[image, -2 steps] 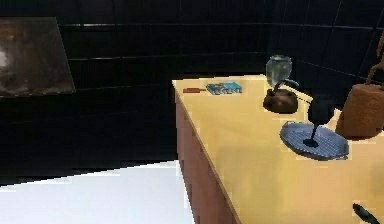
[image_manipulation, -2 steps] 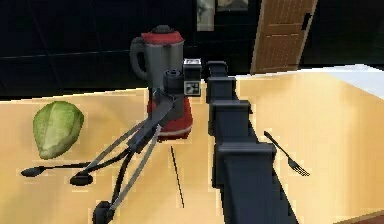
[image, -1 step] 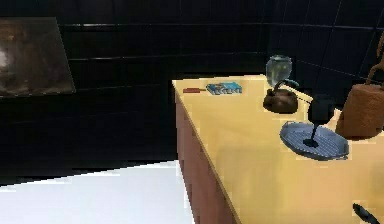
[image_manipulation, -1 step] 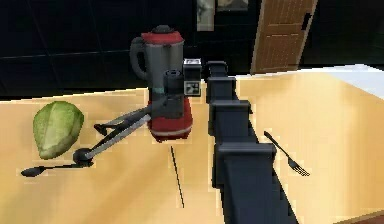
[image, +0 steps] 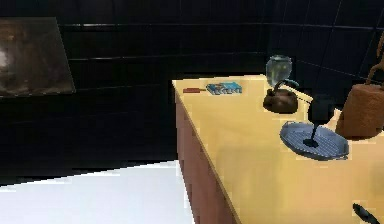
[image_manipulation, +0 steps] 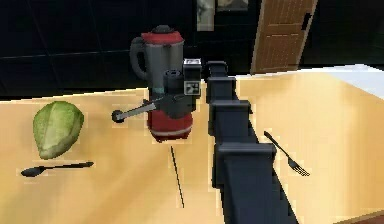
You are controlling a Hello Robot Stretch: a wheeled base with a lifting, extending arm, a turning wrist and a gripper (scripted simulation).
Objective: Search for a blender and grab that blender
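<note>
Judging the search done, grab step in hand: blender (image_manipulation: 160, 55) stands on the counter (image_manipulation: 330, 110), cabbage (image_manipulation: 55, 128) to its left. My gripper (image_manipulation: 124, 115) is at the blender's base; I cannot tell its grip state or whether it holds anything. Next: secure the blender, lift straight up.

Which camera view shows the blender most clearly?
The arm side view: the blender, red base and lid, grey jar, stands upright on the wooden counter, with the gripper at it. The forward view gives a tabletop with a blue plate and a brown pot.
</note>
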